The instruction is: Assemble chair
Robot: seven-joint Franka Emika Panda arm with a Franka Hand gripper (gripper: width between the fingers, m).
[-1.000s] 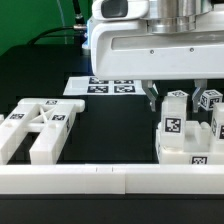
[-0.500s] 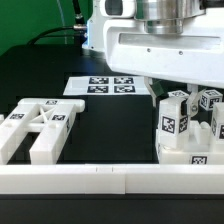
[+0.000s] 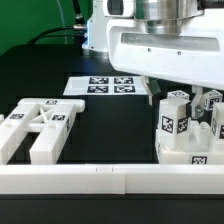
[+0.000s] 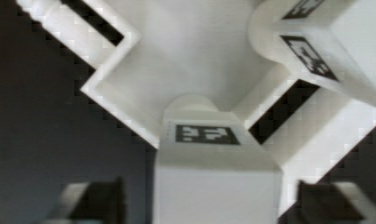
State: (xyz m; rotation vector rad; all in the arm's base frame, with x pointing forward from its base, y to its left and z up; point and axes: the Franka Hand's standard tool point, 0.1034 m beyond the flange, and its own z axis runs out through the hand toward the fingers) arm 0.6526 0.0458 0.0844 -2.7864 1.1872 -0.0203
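Leg: bar leg [image 3: 175,118] upright on the seat block [image 3: 185,152], 3 o'clock in the exterior view.
Change: fingers [image 3: 150,98], close together a second ago, now stand apart either side of it; judged released and seated.
Outstanding: back frame [image 3: 38,125] lies loose at 9 o'clock.
Bench: black bench [image 3: 110,135]; marker board [image 3: 105,86] at 12 o'clock.
Room: green backdrop [image 3: 30,25].

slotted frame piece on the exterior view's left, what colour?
The slotted frame is white, with black-and-white square tags; clearest in the exterior view.

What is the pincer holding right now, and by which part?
Nothing: the pincer stands open, fingers clear of the white tagged plastic chair part between them.
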